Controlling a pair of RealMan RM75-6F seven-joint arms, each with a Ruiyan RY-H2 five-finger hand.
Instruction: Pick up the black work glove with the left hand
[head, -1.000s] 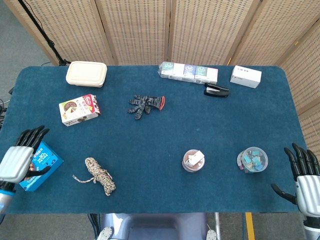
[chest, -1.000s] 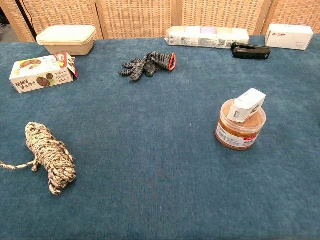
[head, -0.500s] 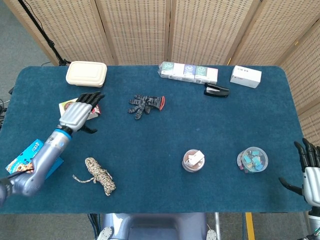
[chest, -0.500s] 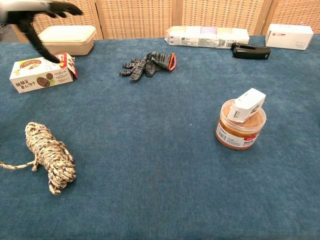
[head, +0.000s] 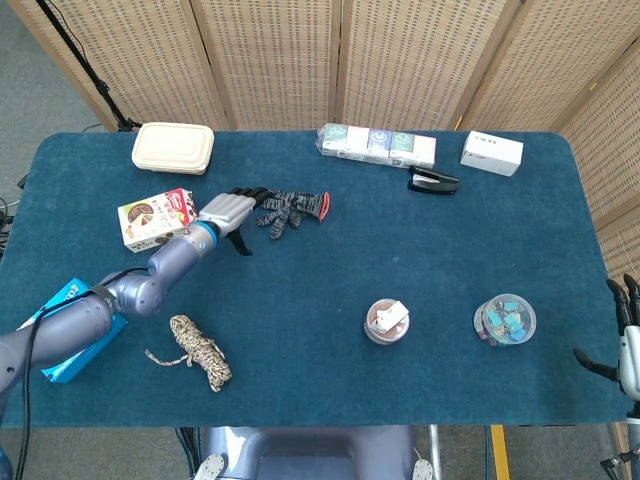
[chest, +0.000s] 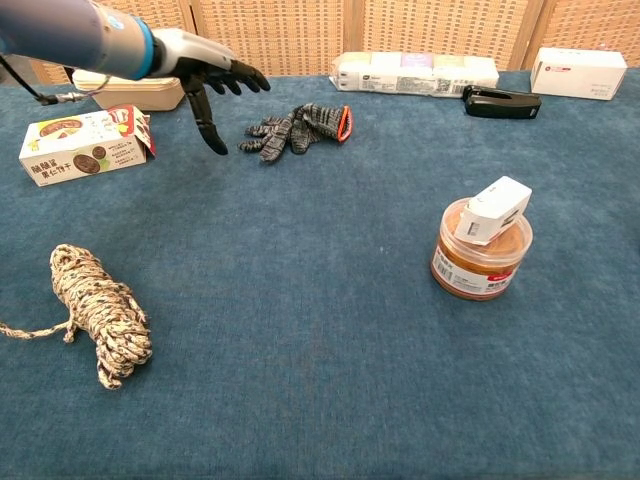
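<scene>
The black work glove (head: 291, 209) lies flat on the blue counter (head: 400, 270), toward its far side and left of centre, knit fingers pointing left and its red-edged cuff to the right. The left hand (head: 230, 211) hovers just beside those glove fingertips, spread wide and holding nothing, thumb dropped below the palm. The step in hand looks like the final reach before the grasp. To do it well, the hand should travel a little further right so the palm sits over the thick middle of the glove, not its thin finger ends, then come down and close, gathering the fabric between thumb and fingers; a soft glove will likely bunch, so a deep pinch seems safer than a tip grip. The chest view shows what the head view cannot: the left hand (chest: 205, 75) is clearly raised above the counter, thumb hanging toward the cloth, with a gap between it and the glove (chest: 296, 127). The head view alone shows the right hand (head: 628, 335) at the lower right edge, off the counter, fingers apart and empty, plus the snack box (head: 158, 219) just left of the arm, which the forearm should avoid
</scene>
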